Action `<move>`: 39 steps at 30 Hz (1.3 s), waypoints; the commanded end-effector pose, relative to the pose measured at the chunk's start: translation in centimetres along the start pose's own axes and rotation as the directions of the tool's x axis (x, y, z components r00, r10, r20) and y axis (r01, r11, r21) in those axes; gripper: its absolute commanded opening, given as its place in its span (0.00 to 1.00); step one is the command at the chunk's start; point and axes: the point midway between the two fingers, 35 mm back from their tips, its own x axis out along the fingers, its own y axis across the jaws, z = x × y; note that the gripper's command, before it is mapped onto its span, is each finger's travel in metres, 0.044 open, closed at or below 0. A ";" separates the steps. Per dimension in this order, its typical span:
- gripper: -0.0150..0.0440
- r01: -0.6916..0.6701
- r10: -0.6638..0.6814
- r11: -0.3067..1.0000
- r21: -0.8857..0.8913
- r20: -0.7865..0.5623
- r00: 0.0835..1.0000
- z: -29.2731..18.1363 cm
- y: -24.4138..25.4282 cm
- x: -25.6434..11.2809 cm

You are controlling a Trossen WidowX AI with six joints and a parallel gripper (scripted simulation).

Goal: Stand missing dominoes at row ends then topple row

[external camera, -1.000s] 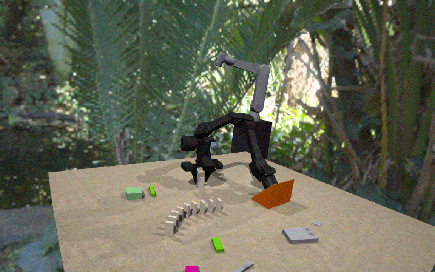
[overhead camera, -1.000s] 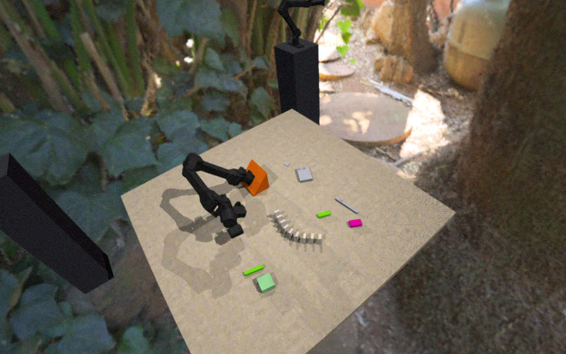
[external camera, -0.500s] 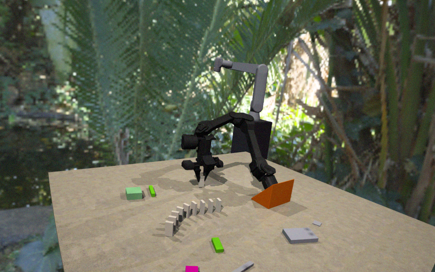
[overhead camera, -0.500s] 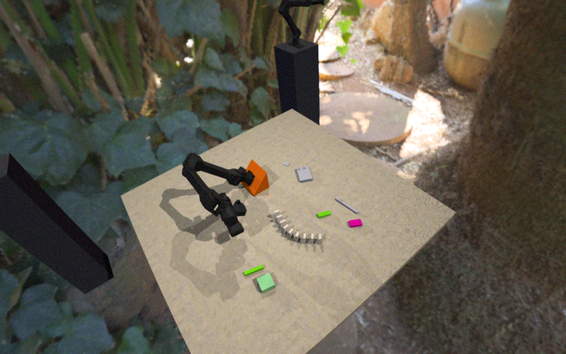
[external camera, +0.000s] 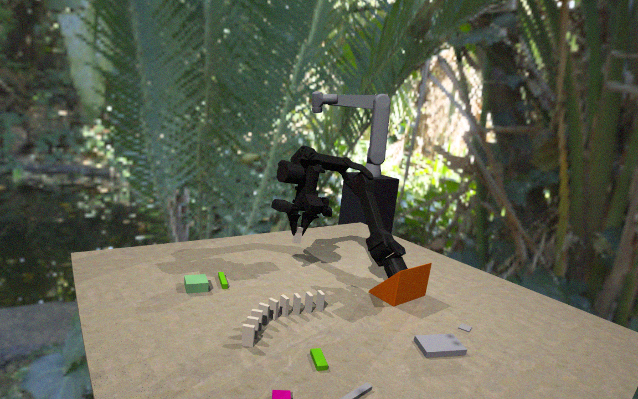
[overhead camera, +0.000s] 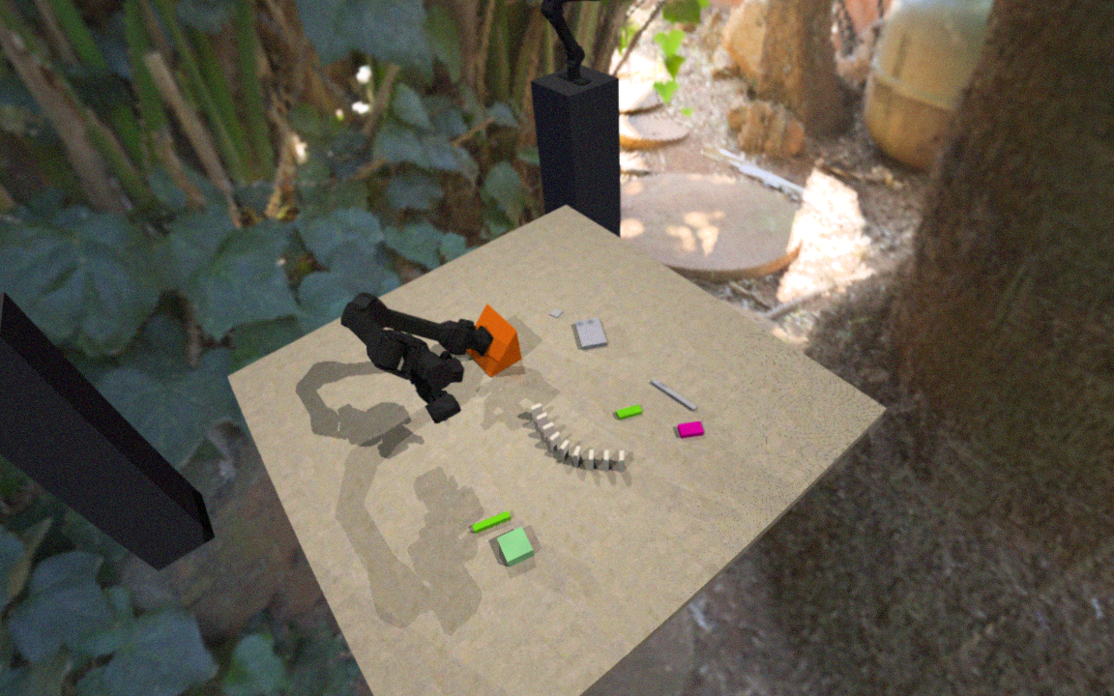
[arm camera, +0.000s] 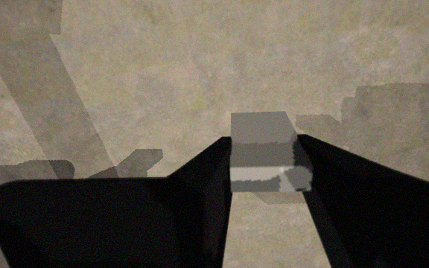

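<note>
My gripper (external camera: 298, 233) (arm camera: 262, 146) points down and is shut on a pale domino (external camera: 297, 238) (arm camera: 262, 126). The domino hangs upright between the fingertips, clear of the table, with its shadow below. In the top view the fingers and the held domino are hidden behind the wrist. Several pale dominoes stand upright in a curved row. One end domino (overhead camera: 536, 409) (external camera: 320, 300) is nearer the orange wedge; the other end domino (overhead camera: 622, 459) (external camera: 248, 335) is farther away. The gripper is off to the arm's side of the row, well apart from it.
An orange wedge (overhead camera: 500, 346) (external camera: 412, 285) stands by the arm's base. A light green block (overhead camera: 515, 546) (external camera: 196, 284) and a bright green bar (overhead camera: 490, 522) (external camera: 222, 280) lie on one side of the row. A green block (overhead camera: 629, 412) (external camera: 319, 359), magenta block (overhead camera: 690, 429) and grey slab (overhead camera: 590, 333) (external camera: 439, 346) lie on the other.
</note>
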 end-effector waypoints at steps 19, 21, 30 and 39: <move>0.44 -0.080 0.084 0.468 0.880 0.045 0.995 15.5 -2.2 -0.1; 0.44 -0.073 0.091 0.402 0.913 0.039 0.995 16.3 -2.0 0.0; 0.44 -0.013 0.119 0.081 0.997 0.004 0.993 20.2 -0.9 0.0; 0.44 0.027 0.129 -0.069 0.997 -0.017 0.992 21.8 -0.3 0.1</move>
